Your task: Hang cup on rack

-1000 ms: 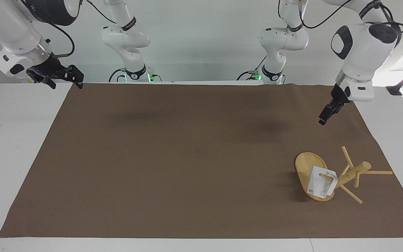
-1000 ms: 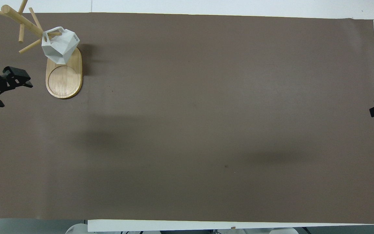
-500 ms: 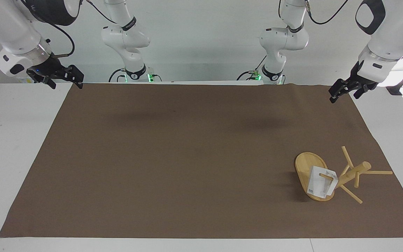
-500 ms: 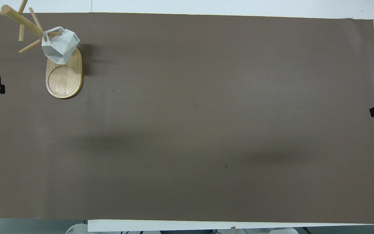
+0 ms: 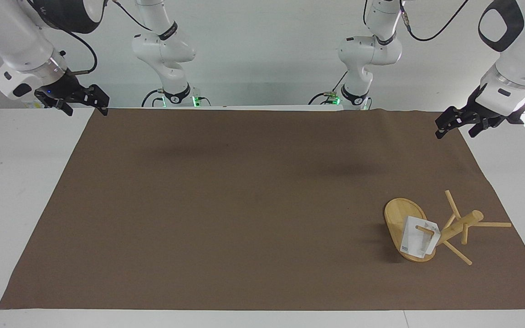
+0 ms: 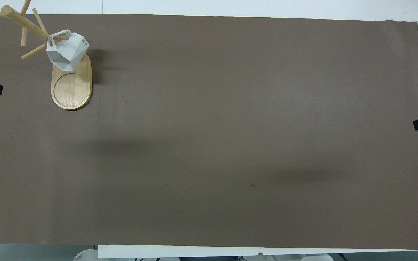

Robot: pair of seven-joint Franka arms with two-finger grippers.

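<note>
Bamboo rack [image 5: 445,230] unchanged, white cup [image 5: 419,241] on its peg; my left gripper [image 5: 460,124] has pulled back toward 3 o'clock, fingers spread; right gripper [image 5: 82,102] waits, spread.

White table [image 5: 16,182] – brown mat [image 5: 244,205] – plain pale wall [image 5: 267,45].

Pale wooden rack [image 5: 445,230], smooth white cup [image 5: 419,237], matt brown cloth [image 5: 244,205].

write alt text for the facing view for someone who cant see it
A white cup hangs by its handle on a peg of a bamboo rack standing on a brown mat. The left gripper and right gripper hang raised, holding nothing.
</note>
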